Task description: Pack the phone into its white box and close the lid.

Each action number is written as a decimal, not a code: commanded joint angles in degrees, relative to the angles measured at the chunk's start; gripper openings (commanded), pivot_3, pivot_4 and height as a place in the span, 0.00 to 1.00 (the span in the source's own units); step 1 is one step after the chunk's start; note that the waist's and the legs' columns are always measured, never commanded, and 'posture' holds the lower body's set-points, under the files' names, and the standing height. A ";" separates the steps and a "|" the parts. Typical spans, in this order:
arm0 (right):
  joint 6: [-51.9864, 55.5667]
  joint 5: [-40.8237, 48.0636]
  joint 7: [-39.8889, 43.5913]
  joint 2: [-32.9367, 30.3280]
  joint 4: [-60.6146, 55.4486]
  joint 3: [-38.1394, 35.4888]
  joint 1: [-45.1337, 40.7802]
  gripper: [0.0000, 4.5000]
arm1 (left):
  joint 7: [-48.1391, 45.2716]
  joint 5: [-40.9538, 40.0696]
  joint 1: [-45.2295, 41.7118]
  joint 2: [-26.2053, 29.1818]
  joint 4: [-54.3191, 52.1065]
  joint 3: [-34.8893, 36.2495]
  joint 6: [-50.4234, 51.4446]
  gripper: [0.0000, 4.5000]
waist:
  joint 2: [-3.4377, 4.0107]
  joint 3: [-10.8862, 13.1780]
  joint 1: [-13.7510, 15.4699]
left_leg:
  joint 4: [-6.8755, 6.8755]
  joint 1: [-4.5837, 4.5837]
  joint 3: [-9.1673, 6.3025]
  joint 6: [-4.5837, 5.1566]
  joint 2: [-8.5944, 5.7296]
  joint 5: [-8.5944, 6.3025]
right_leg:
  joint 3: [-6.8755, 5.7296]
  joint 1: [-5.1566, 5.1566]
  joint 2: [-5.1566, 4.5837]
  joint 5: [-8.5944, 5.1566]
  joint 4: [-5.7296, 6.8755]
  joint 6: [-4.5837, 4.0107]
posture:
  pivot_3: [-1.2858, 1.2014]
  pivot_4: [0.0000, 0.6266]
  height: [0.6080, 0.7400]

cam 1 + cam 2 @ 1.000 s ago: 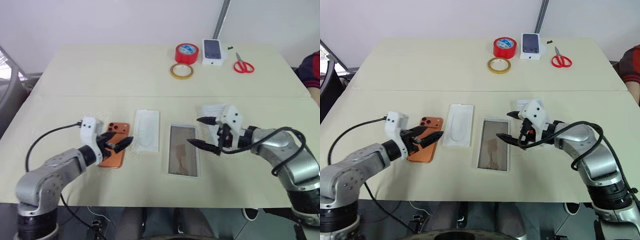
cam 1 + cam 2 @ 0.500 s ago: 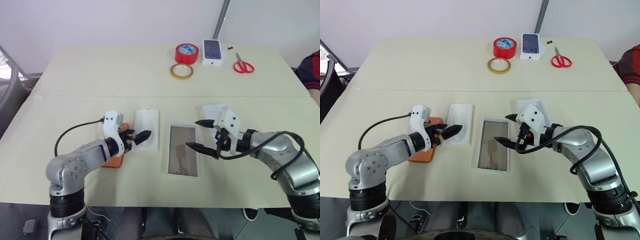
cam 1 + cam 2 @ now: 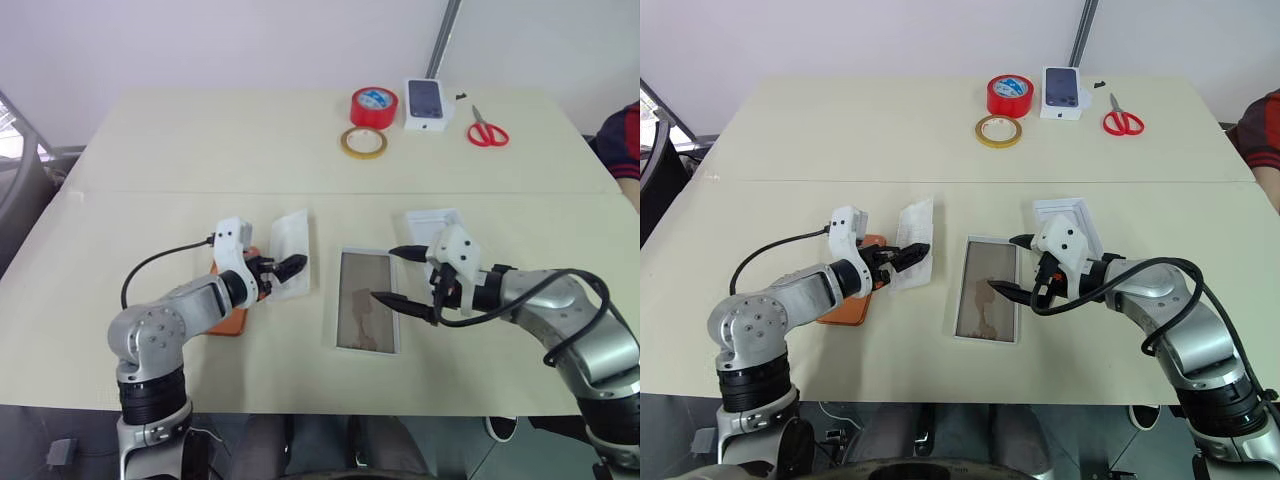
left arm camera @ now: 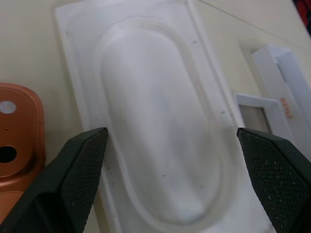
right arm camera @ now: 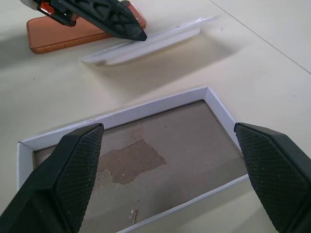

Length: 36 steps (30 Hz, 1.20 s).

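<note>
The orange phone (image 3: 847,308) lies flat on the table, half covered by my left arm. My left gripper (image 3: 908,256) is open, its fingers (image 4: 81,171) standing to either side of the near end of a white insert (image 4: 160,126) with an oval recess. The insert (image 3: 291,246) is tipped, its far end off the table. To its right the white box (image 3: 366,340) lies open with a grey-brown floor. My right gripper (image 3: 397,277) hovers open over the box's right rim. Just behind that gripper rests the white lid (image 3: 432,217).
At the table's far side are a red tape roll (image 3: 373,106), a tan tape ring (image 3: 362,143), a small carton printed with a phone (image 3: 426,103) and red scissors (image 3: 487,130). A person's sleeve (image 3: 620,140) shows at the right edge.
My left gripper moved right from above the phone to the insert. The insert, flat before, now stands tipped and slightly turned. The right gripper has barely shifted.
</note>
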 commanded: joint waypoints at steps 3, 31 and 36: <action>-0.90 0.43 0.98 -0.32 -1.22 -0.81 -1.16 1.00 | 1.79 -2.18 -0.77 0.14 -2.91 2.75 1.16 0.99 | 0.00 0.00 -0.04 | 0.00 0.00 0.00 -0.02 0.00 0.01 | 0.00 0.00 0.01 0.00 0.00 0.00 | 0.52 0.24 1.00; -0.01 -0.35 3.03 -1.23 -4.02 1.12 -1.17 1.00 | 11.25 0.82 -5.43 -8.81 3.86 7.66 4.73 0.33 | -0.04 0.02 0.10 | 0.00 0.00 0.00 -0.15 -0.01 0.09 | 0.00 0.00 0.02 0.00 -0.01 0.00 | 0.52 0.24 1.00; 1.28 -1.89 4.43 -4.76 -7.37 3.97 -0.38 1.00 | 10.61 0.94 -5.76 -8.29 3.99 8.04 4.53 0.01 | -0.07 0.03 0.12 | 0.00 -0.01 0.00 -0.17 -0.01 0.10 | 0.00 0.00 0.02 0.00 -0.02 0.00 | 0.52 0.24 1.00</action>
